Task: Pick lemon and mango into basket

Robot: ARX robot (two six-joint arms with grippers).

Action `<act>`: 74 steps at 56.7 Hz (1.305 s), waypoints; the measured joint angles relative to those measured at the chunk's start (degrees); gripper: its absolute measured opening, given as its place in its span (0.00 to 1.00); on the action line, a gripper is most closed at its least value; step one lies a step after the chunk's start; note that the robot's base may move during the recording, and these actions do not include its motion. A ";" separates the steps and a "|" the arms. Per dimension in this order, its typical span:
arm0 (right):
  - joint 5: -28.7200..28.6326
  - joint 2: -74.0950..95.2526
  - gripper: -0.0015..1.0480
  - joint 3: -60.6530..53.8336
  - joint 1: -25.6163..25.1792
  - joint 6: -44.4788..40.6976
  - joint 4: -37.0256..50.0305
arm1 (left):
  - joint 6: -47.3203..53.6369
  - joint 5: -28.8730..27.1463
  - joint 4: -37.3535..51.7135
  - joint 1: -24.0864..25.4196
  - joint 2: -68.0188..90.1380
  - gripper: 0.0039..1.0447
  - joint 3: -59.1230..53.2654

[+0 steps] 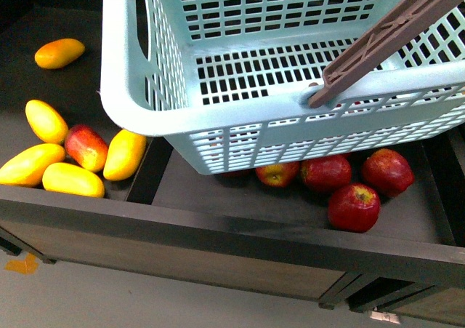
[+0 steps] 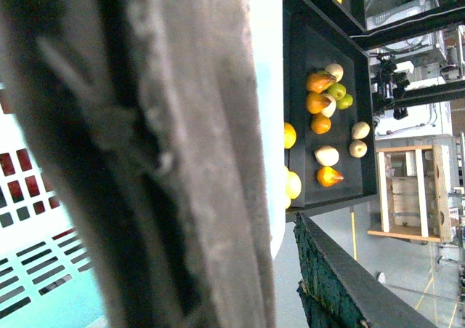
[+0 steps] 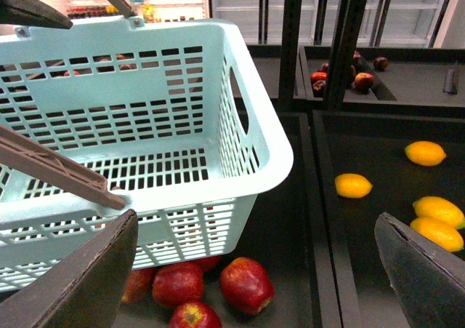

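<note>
dark wooden bins (image 1: 218, 233) run below the front view. basket (image 1: 218, 117) is above them, empty, its handle (image 1: 392, 37) cut off by the edge. left bin (image 1: 14, 73) holds the lemon (image 1: 46, 121), mango (image 1: 29, 164) and more yellow fruit (image 1: 125, 154). apples (image 1: 354, 206) lie partly hidden under the basket. left wrist view: the blurred handle fills the lens and only one finger of the left gripper shows, so i cannot tell its state. right wrist view: right gripper (image 3: 256, 219) is spread wide and empty, near the basket.

basket (image 1: 218, 117): cut off at 12 and 3 o'clock | red apples (image 1: 277, 175): partly hidden under basket | brown shape (image 2: 145, 153): blurry | far fruits (image 2: 323, 102): too small to tell
</note>
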 joint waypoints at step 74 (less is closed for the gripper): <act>8.20 94.82 0.92 40.79 -34.95 26.69 27.67 | 0.74 -0.02 -0.02 -0.04 0.11 0.26 0.22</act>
